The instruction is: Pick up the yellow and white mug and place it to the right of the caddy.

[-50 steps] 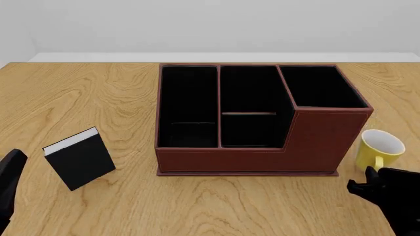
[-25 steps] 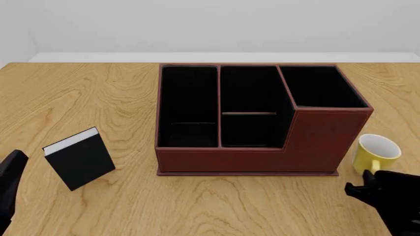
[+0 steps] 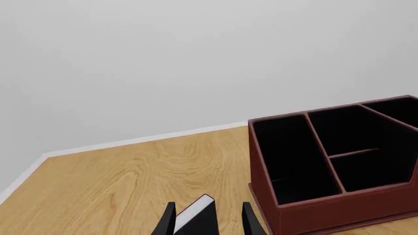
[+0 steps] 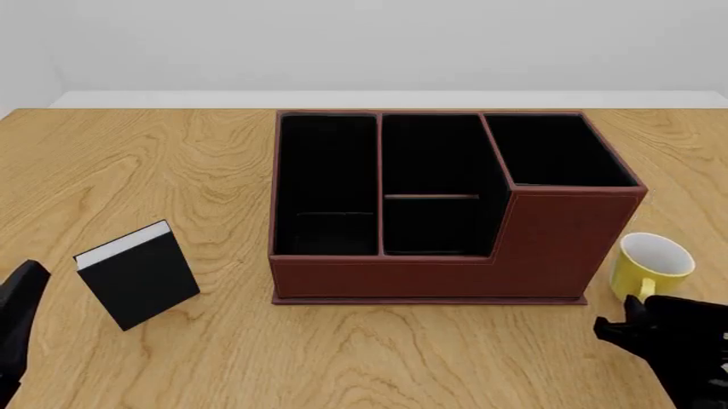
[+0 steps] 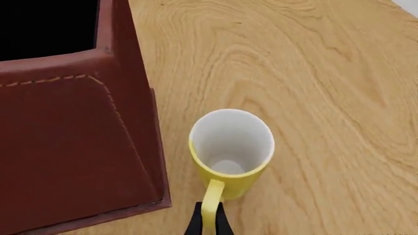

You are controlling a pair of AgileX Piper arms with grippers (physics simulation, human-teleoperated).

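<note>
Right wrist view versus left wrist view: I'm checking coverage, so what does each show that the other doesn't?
Only the right wrist view shows the yellow and white mug, upright, its handle between the right gripper fingertips. Only the left wrist view shows the black book, the left gripper and the back wall. Both show the caddy and table.

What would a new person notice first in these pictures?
The large reddish-brown caddy stands at the middle of the wooden table, its black compartments empty. The small yellow and white mug sits upright just right of it, the right gripper shut on its handle. A black book stands at front left.
</note>
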